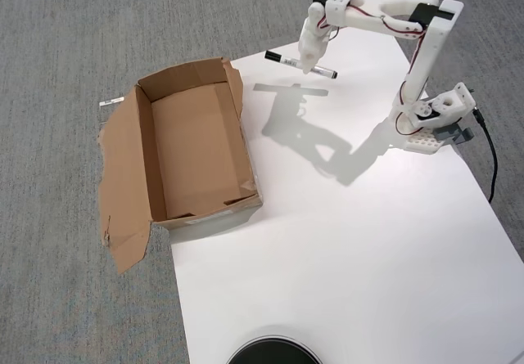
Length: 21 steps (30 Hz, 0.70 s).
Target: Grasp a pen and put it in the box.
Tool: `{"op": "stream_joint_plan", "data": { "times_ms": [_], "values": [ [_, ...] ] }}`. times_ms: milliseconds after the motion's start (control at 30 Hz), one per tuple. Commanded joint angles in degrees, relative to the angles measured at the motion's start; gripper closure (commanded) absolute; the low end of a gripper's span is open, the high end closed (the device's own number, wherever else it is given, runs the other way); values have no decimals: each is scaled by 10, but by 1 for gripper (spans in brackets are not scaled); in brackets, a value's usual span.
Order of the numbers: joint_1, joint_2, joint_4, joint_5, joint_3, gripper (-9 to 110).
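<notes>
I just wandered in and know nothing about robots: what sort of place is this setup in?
Probably an office or hobby room rather than a lab: a white table stands on grey carpet, with a small white arm's gripper holding a pen near a torn cardboard box.

White pen with black cap and dark print; brown cardboard box; white arm with black motors and red wires — on a white table top over grey speckled carpet.
</notes>
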Motion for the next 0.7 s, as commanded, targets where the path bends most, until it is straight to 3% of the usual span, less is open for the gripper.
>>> {"op": "stream_joint_plan", "data": {
  "times_ms": [0, 367, 667],
  "values": [
    [-7, 79, 1, -3, -6, 101],
    [-12, 228, -7, 6, -7, 101],
    [-116, 305, -11, 9, -19, 101]
  ]
}}
